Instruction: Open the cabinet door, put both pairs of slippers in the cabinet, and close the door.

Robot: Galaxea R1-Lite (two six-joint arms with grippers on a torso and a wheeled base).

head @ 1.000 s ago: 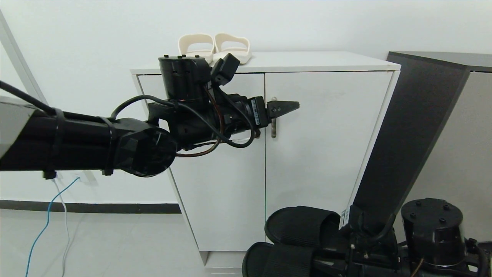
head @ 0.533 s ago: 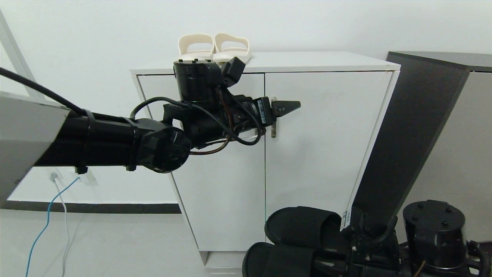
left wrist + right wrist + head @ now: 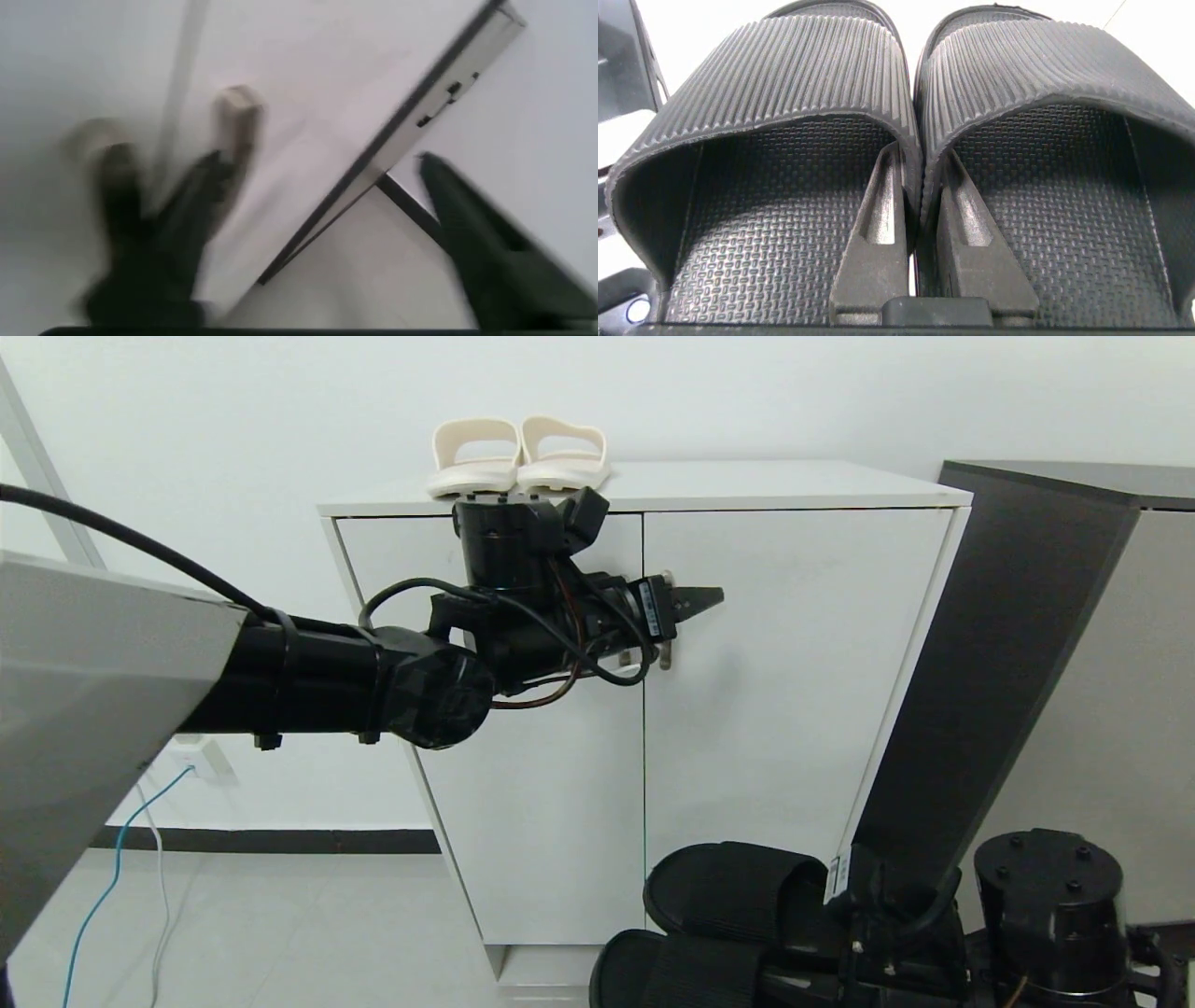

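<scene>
The white cabinet stands with both doors closed. A cream pair of slippers rests on its top at the left. My left gripper is held out in front of the door handles at the seam between the doors. In the left wrist view this gripper is open, with one finger far out to the side and the handles by the other. Low in front, my right gripper is shut on the black pair of slippers, pinching their adjoining inner walls; the black slippers sit at the head view's lower edge.
A dark grey cabinet stands close against the white one on the right. Blue and white cables hang from a wall socket to the floor on the left. Open floor lies left of the cabinet.
My left arm has stretched farther toward the cabinet and dropped a little, bringing the wrist closer to the handles. The right gripper with the black slippers has sunk slightly.
</scene>
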